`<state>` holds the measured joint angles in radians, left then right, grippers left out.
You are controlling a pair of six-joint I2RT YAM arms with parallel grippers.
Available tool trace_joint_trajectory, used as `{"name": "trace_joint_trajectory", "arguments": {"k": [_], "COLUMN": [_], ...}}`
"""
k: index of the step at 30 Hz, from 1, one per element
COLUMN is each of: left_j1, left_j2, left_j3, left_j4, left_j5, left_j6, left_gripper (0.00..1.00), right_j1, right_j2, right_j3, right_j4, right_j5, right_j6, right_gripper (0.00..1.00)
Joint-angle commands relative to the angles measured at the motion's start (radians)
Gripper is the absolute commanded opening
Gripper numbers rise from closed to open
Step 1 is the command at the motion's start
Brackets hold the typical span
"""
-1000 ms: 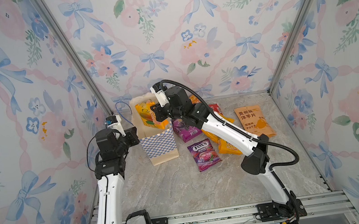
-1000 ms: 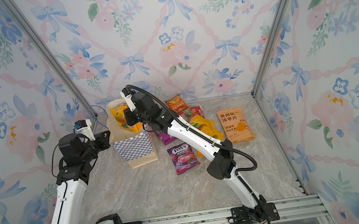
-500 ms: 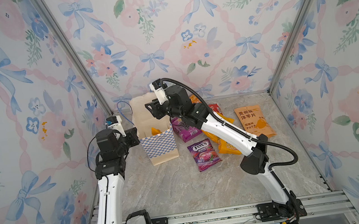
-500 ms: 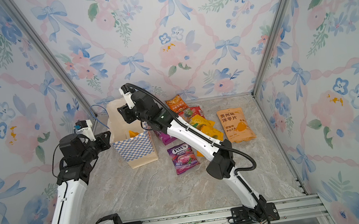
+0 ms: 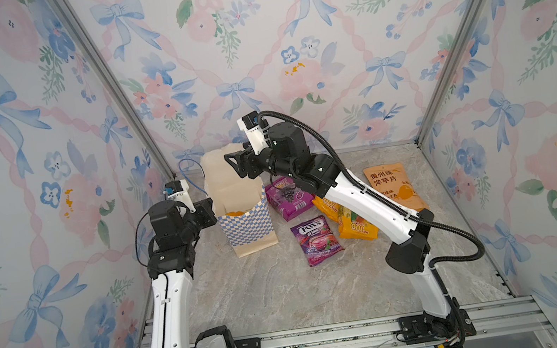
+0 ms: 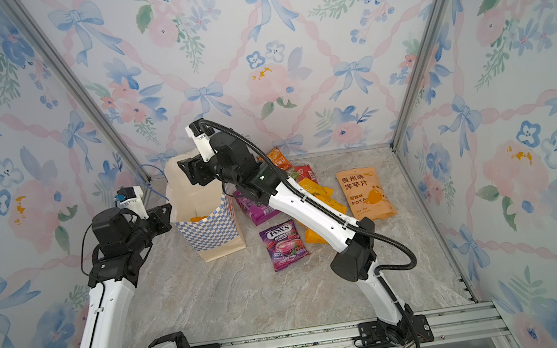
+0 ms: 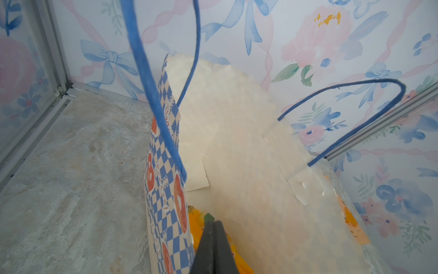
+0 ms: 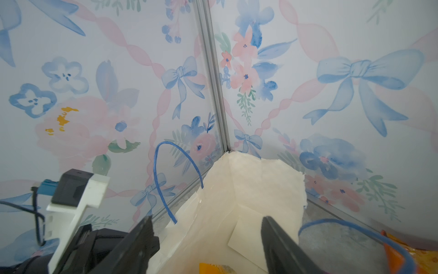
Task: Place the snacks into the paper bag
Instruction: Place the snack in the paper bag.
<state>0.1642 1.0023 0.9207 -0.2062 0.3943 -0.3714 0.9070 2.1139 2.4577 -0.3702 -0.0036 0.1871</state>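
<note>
Paper bag [image 5: 246,220] stands upright at the worktop's [image 5: 286,292] back left, one yellow-orange packet [image 5: 236,211] inside.
The left gripper [image 5: 209,208] has its jaws pressed together on the bag's left rim; the right gripper [image 5: 237,164] hangs over the mouth, jaws spread and empty. Just right of the bag lie a purple grape packet [image 5: 290,199], a FOX'S packet [image 5: 317,239], orange packets [image 5: 354,225] and, farther right, the tan kraft pouch [image 5: 393,186].

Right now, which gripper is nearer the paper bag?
Left. The left gripper is shut on the paper bag at its side rim; the right gripper hovers open just above its mouth.
</note>
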Motion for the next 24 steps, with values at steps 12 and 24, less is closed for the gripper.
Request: {"name": "trace_joint_trajectory", "arguments": {"k": [12,24], "left_j1": [0.005,0.024], "left_j2": [0.002,0.041], "left_j3": [0.017,0.07], "left_j4": [0.008,-0.035], "left_j5": [0.055,0.066], "left_j6": [-0.043,-0.115], "left_gripper": [0.0,0.0], "right_j1": [0.012,0.01], "right_j2": [-0.294,-0.452], "right_j3": [-0.198,-0.397], "right_j4": [0.036,0.059], "right_j5": [-0.076,0.019], "right_j6": [-0.035,-0.095], "right_gripper": [0.76,0.76]}}
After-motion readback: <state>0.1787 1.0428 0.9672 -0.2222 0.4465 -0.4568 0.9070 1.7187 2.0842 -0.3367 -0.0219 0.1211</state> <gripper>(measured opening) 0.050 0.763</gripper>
